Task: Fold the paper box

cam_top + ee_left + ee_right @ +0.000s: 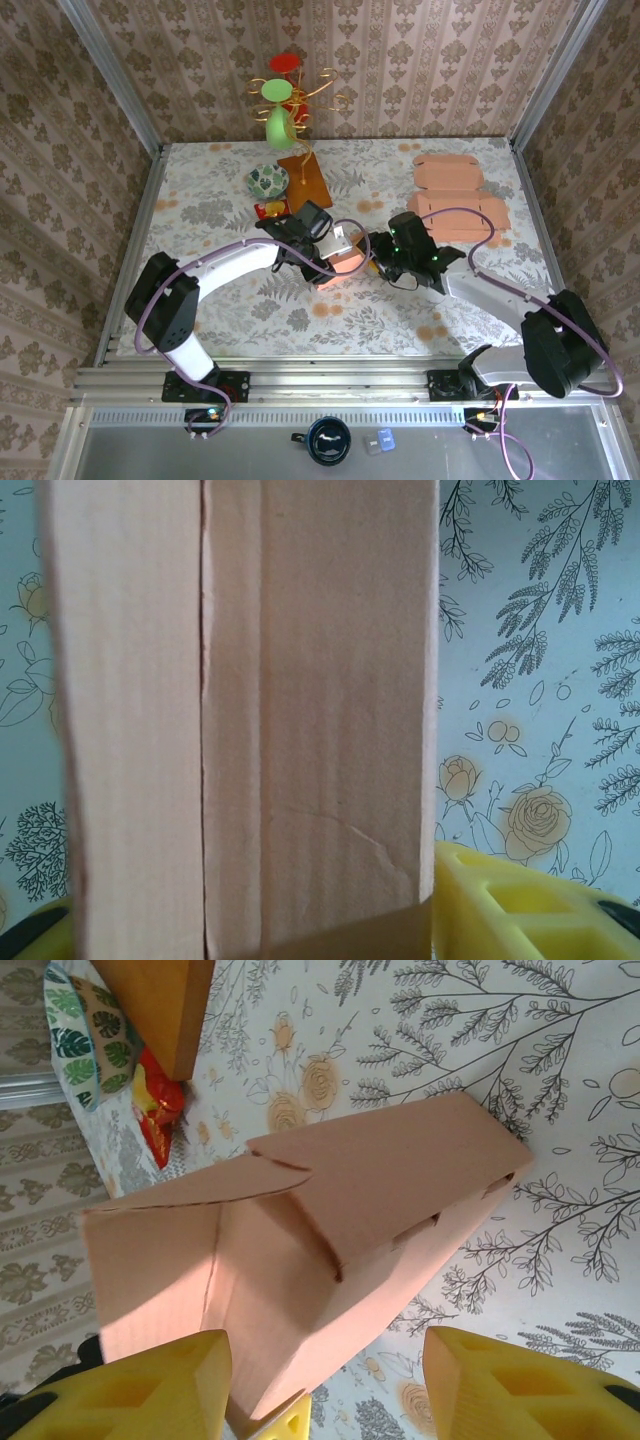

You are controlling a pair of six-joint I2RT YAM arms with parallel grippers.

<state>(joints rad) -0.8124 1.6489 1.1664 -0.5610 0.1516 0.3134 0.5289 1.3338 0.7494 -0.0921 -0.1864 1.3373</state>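
I am gripping the pale pink cardboard box (345, 262) in my left hand (335, 248), with a long panel clamped between the fingers. My right hand (325, 1390) is part open at the box's near end. The box is half folded, one flap sticking out and its faces creased, at the middle of the floral worktop (300, 310).

Paper box (300, 1250) salmon-pink; right claw fingers (160, 1390) yellow; tablecloth (250, 320) white w/ floral print.
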